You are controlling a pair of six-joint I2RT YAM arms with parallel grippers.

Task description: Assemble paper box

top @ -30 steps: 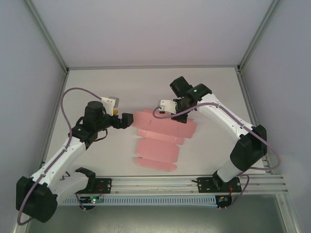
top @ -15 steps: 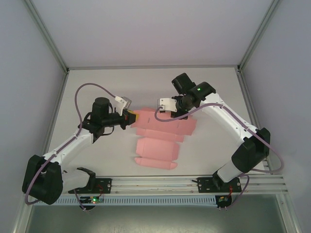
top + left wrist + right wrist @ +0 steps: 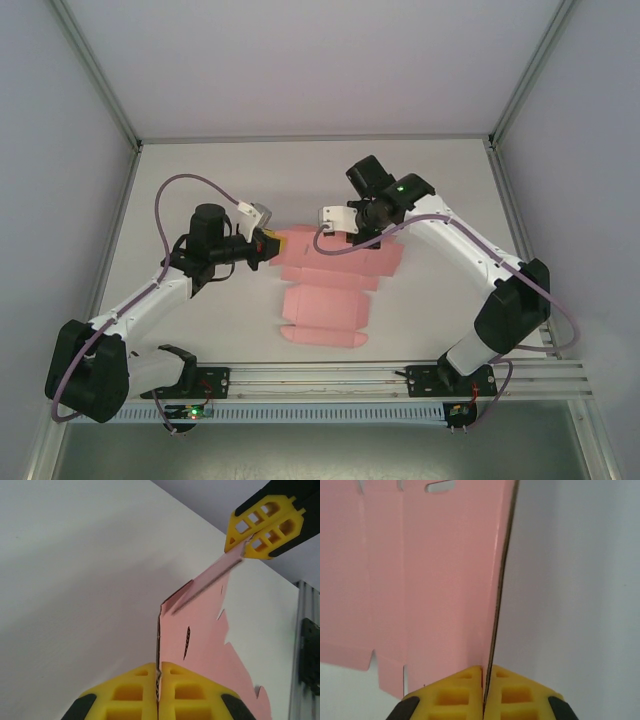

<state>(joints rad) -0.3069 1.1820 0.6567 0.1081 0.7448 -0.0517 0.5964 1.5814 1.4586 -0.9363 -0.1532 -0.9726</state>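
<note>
Left gripper (image 3: 158,676), right gripper (image 3: 484,679); two claws, both clamped on edges of one pink paper box (image 3: 325,300)

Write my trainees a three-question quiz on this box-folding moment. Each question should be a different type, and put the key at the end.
1. True or false: the paper box is already folded into a closed box.
2. Pick one. What does the left gripper clamp? A: an edge of the pink card. B: the other arm. C: nothing.
3. Fill in the gap: the right gripper is ___ on an edge of the card.

Key
1. False. It is a die-cut sheet, mostly flat on the table, with its far part lifted.
2. A
3. shut
</note>
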